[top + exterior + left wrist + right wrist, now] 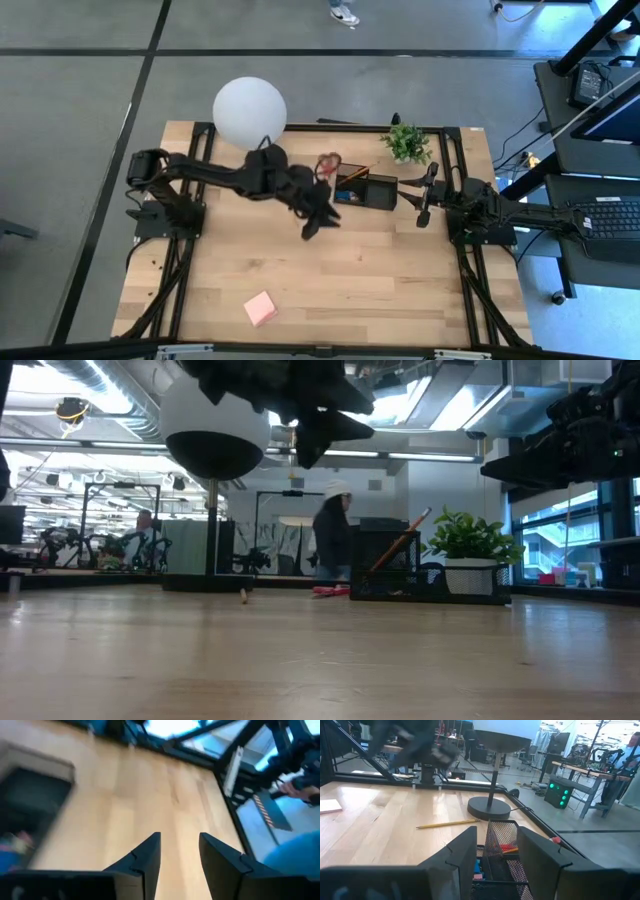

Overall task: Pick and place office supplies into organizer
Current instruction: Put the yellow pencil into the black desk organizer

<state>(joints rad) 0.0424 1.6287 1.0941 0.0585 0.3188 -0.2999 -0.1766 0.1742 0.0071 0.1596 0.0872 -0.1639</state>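
Note:
The black mesh organizer (366, 189) stands at the far middle of the table, with a pencil (356, 172) leaning out of it. Red-handled scissors (328, 164) lie just left of it. A second pencil (447, 824) lies on the table near the lamp's base. The pink sticky-note pad (261, 308) lies near the front edge. My left gripper (312, 225) hangs above the table, just near-left of the organizer (30, 802), open with nothing between its fingers (180, 837). My right gripper (422, 205) waits at the organizer's right end, open (495, 832).
A white globe lamp (250, 110) stands at the far left on a round black base (490, 809). A small green potted plant (406, 143) sits behind the organizer's right end. Bare wood stretches across the near half of the table (380, 290). A person (333, 535) stands in the room beyond.

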